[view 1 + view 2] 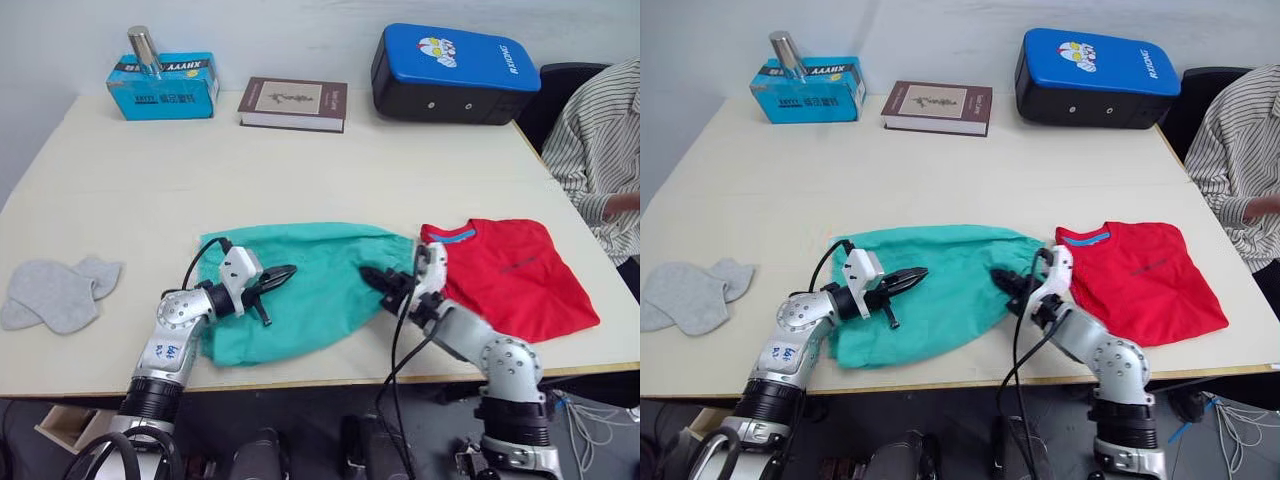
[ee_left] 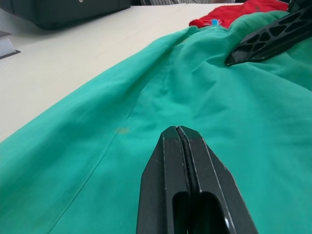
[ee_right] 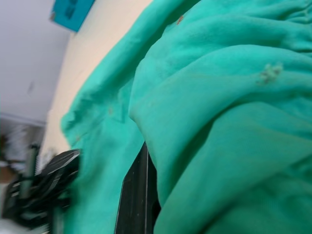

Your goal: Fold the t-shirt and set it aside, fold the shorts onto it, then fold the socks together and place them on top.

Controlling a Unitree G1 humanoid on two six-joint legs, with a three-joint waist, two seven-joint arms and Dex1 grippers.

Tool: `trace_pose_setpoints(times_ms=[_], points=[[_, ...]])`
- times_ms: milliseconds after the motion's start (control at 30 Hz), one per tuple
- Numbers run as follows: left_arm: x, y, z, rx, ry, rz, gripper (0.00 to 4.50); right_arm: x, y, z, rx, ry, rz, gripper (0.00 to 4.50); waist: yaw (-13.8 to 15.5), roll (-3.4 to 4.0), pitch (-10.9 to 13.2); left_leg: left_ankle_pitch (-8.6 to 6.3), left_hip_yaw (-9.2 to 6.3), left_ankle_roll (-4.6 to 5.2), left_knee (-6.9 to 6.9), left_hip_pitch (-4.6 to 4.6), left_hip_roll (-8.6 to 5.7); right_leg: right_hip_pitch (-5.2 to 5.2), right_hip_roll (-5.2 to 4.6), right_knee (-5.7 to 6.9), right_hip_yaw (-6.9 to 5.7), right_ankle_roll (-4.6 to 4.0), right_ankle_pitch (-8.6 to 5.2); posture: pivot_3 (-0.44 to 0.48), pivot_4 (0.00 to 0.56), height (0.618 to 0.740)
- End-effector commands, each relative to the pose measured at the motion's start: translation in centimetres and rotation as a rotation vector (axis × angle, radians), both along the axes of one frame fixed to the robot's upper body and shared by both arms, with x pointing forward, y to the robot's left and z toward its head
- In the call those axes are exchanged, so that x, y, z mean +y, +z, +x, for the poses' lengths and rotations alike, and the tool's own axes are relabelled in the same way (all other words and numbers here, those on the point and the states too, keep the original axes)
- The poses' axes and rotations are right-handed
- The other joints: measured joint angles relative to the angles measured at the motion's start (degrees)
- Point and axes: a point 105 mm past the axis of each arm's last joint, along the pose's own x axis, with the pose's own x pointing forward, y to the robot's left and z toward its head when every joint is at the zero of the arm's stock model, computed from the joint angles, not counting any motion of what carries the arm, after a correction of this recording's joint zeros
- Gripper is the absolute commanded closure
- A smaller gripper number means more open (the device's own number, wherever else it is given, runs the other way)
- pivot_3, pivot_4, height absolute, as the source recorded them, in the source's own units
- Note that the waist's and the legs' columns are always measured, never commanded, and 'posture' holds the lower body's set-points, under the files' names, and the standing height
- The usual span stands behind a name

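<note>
Soft teal shorts (image 1: 300, 290) lie rumpled and roughly folded near the front edge of a pale, smooth table (image 1: 300, 170), their gathered waistband toward the flat-folded red t-shirt (image 1: 505, 272), which lies just beside them toward the front right corner. The left gripper (image 1: 280, 277), its black fingers pressed together and holding nothing, rests over the shorts' left half. The right gripper (image 1: 375, 277) is at the waistband end with cloth draped over its fingers; they grip the shorts' edge. Two grey knit socks (image 1: 58, 290) overlap at the left edge. Along the back edge sit a blue carton (image 1: 163, 85), a brown book (image 1: 294, 103) and a padded blue-and-black case (image 1: 455, 72).
</note>
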Motion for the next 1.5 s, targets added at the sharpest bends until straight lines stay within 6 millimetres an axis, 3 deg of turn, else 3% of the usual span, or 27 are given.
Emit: trace_pose_setpoints(times_ms=[33, 133, 233, 400, 500, 633, 767, 900, 1067, 1167, 1233, 1367, 1500], points=[[0.4, 0.9, -0.1, -0.02, 0.026, -0.024, 4.5, -1.2, 3.7, 0.4, -0.178, 0.032, -0.176, 4.47, -0.12, 0.13, 0.09, 0.0, 0.04, 0.01, 0.02, 0.0, 0.0, -0.01, 0.01, -0.05, 0.0, 0.02, -0.01, 0.0, 0.15, 0.74], [0.8, -0.1, -0.1, 0.008, 0.045, 0.017, 4.5, -0.3, 5.7, 0.5, -0.32, 0.128, -0.39, 4.47, -0.36, 0.15, 0.1, 0.01, 0.12, -0.05, -0.09, 0.02, 0.04, -0.1, 0.08, -0.08, 0.0, 0.06, -0.03, 0.0, 0.15, 0.74], [1.0, -0.6, 0.1, 0.03, 0.077, 0.033, 4.5, 2.6, 7.1, 0.1, -0.511, 0.258, -0.638, 4.47, -0.39, 0.13, 0.17, 0.11, 0.14, -0.23, -0.19, 0.0, 0.11, -0.25, 0.17, -0.03, 0.01, 0.05, -0.04, 0.0, 0.15, 0.74], [1.5, -1.7, 0.1, 0.093, 0.131, 0.055, 4.5, 8.9, 6.4, -1.8, -0.714, 0.487, -0.842, 4.47, -0.22, 0.06, 0.22, 0.2, 0.15, -0.32, -0.18, -0.04, 0.12, -0.41, 0.16, 0.17, 0.03, 0.05, -0.04, 0.0, 0.15, 0.74], [2.2, -2.2, -0.1, 0.123, 0.164, 0.06, 4.5, 10.9, 5.2, -2.0, -0.785, 0.537, -0.935, 4.47, -0.16, 0.05, 0.23, 0.21, 0.16, -0.33, -0.15, -0.05, 0.1, -0.43, 0.11, 0.23, 0.04, 0.05, -0.04, 0.0, 0.15, 0.74], [3.4, -2.4, -0.8, 0.142, 0.199, 0.061, 4.5, 11.0, 2.0, -1.0, -0.714, 0.567, -1.04, 4.47, -0.14, 0.04, 0.22, 0.2, 0.17, -0.31, -0.08, -0.08, 0.06, -0.42, 0.04, 0.22, 0.04, 0.04, -0.04, 0.0, 0.15, 0.74], [4.4, -2.2, -1.3, 0.152, 0.235, 0.049, 4.5, 11.6, 1.2, -1.0, -0.692, 0.587, -1.033, 4.47, -0.1, 0.04, 0.22, 0.18, 0.17, -0.28, -0.03, -0.09, 0.05, -0.42, 0.01, 0.24, 0.04, 0.03, -0.04, 0.0, 0.15, 0.74], [4.7, -2.2, -1.3, 0.15, 0.258, 0.045, 4.5, 13.7, 2.1, -1.4, -0.709, 0.605, -0.913, 4.47, -0.4, 0.04, 0.22, 0.21, 0.16, -0.32, -0.07, -0.07, 0.11, -0.45, 0.07, 0.28, 0.02, -0.01, -0.03, 0.0, 0.15, 0.74], [4.9, -2.2, -1.1, 0.146, 0.271, 0.037, 4.5, 15.0, 4.6, -3.0, -0.785, 0.791, -0.724, 3.2, -0.27, 0.04, 0.22, 0.24, 0.15, -0.32, -0.07, -0.07, 0.1, -0.49, 0.07, 0.35, 0.02, -0.08, -0.01, 0.0, 0.15, 0.74], [5.3, -2.4, -1.2, 0.147, 0.277, 0.039, 4.5, 14.4, 6.2, -3.7, -0.803, 0.91, -0.632, 2.2, -0.18, 0.02, 0.23, 0.19, 0.15, -0.22, -0.02, -0.08, 0.07, -0.45, 0.02, 0.33, 0.02, -0.09, 0.0, 0.0, 0.15, 0.74], [5.7, -2.5, -1.3, 0.145, 0.293, 0.039, 4.5, 13.7, 6.2, -3.9, -0.801, 0.978, -0.618, 1.47, -0.21, 0.02, 0.23, 0.17, 0.15, -0.2, -0.02, -0.08, 0.07, -0.46, 0.03, 0.31, 0.02, -0.1, 0.0, 0.0, 0.15, 0.74], [7.8, -2.2, -2.0, 0.141, 0.366, 0.006, 4.5, 11.9, 6.3, -4.7, -0.827, 1.063, -0.577, 1.47, -0.37, 0.02, 0.23, 0.15, 0.16, -0.22, -0.1, -0.08, 0.08, -0.47, 0.04, 0.25, -0.01, -0.12, -0.02, 0.0, 0.15, 0.74], [10.2, -2.3, -3.3, 0.143, 0.424, 0.018, 4.5, 11.5, 7.0, -3.7, -0.922, 0.976, -0.612, 1.47, -0.71, 0.02, 0.24, 0.16, 0.17, -0.26, -0.1, -0.07, 0.1, -0.5, 0.06, 0.28, -0.02, -0.14, -0.03, 0.0, 0.15, 0.74]])
